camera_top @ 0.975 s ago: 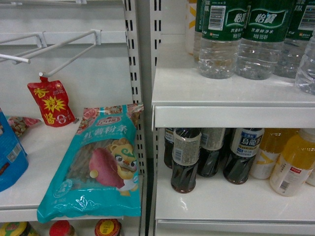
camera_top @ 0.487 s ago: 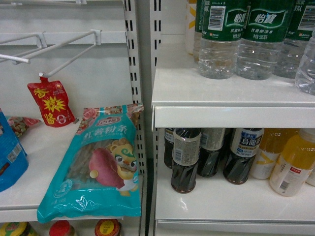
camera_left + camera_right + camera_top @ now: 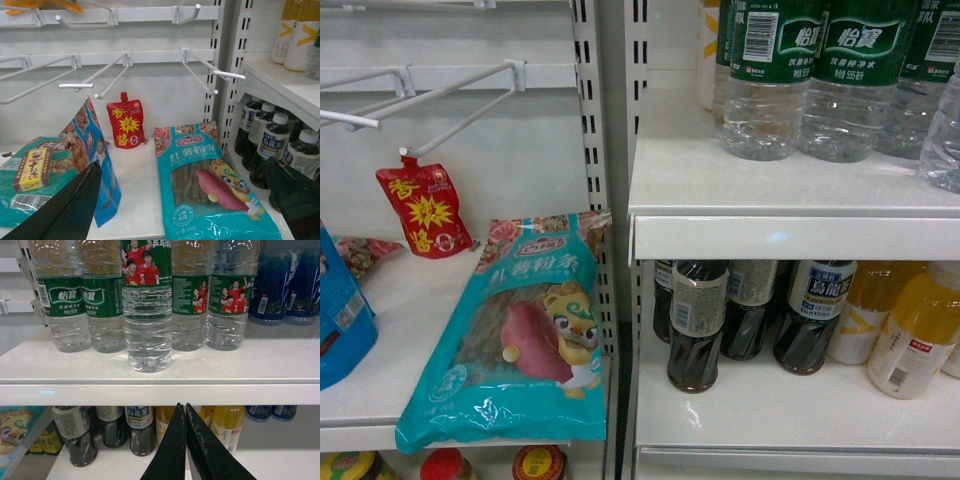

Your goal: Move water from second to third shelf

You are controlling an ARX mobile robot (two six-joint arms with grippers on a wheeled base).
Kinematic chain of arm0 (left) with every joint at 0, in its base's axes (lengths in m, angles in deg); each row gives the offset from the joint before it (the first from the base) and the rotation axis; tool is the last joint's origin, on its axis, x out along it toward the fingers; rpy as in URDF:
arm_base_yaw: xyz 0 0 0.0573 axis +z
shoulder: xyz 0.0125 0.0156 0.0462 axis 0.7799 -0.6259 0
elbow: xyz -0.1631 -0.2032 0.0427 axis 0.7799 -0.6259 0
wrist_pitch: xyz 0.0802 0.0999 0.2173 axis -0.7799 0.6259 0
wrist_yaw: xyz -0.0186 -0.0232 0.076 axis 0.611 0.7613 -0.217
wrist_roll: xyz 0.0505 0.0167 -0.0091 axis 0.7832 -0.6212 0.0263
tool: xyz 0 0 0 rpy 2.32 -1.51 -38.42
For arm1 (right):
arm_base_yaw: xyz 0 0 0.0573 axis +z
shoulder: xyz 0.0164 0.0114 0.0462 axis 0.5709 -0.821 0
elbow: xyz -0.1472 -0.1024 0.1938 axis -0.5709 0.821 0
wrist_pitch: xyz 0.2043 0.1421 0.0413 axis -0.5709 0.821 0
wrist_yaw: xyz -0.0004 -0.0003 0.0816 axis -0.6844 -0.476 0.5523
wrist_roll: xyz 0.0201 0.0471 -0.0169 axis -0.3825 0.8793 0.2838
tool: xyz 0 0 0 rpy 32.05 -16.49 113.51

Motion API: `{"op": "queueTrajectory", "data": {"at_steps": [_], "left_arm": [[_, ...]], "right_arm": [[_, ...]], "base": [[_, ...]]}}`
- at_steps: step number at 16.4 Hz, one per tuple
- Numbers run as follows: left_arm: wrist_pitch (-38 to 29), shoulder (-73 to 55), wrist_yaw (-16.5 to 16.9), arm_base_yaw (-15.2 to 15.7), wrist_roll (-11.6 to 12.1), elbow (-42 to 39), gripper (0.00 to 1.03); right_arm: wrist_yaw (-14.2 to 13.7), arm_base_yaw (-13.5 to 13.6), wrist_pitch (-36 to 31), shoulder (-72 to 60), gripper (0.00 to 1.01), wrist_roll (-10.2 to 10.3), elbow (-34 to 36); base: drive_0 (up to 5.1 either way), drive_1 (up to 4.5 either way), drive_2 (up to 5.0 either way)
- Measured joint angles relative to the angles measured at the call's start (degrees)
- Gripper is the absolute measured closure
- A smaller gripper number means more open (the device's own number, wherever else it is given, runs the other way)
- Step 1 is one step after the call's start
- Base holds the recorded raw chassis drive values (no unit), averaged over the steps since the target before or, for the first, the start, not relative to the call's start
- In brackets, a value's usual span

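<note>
White shelf [image 3: 200,372] is carrying water [image 3: 147,315] near its front edge w/ others behind; my right pincer [image 3: 185,440] is hanging below, fingers together; left pincer [image 3: 190,200] is sitting apart.

The water bottle [image 3: 147,315] at upper middle is clear ribbed plastic with a glossy wrap label. The shelf [image 3: 160,372] beneath is smooth, white, faintly shiny. At lower left, the teal packet [image 3: 520,340] is crinkly glossy film.
</note>
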Motion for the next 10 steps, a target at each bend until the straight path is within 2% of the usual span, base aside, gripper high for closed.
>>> {"op": "queueTrajectory", "data": {"at_steps": [5,7,8,10], "left_arm": [[0.00,0.00,0.00,0.00,0.00,0.00,0.05],[0.07,0.00,-0.11,0.00,0.00,0.00,0.05],[-0.07,0.00,0.07,0.00,0.02,0.00,0.05],[0.02,0.00,0.00,0.00,0.02,0.00,0.05]], "right_arm": [[0.00,0.00,2.54,4.76,0.99,0.00,2.10],[-0.15,0.00,13.03,14.78,0.99,-0.02,3.80],[-0.15,-0.02,10.49,15.34,0.99,-0.02,3.52],[-0.15,-0.02,10.99,15.34,0.99,-0.02,3.80]], "base": [[0.0,0.00,0.0],[0.0,0.00,0.0],[0.0,0.00,0.0],[0.0,0.00,0.0]]}}
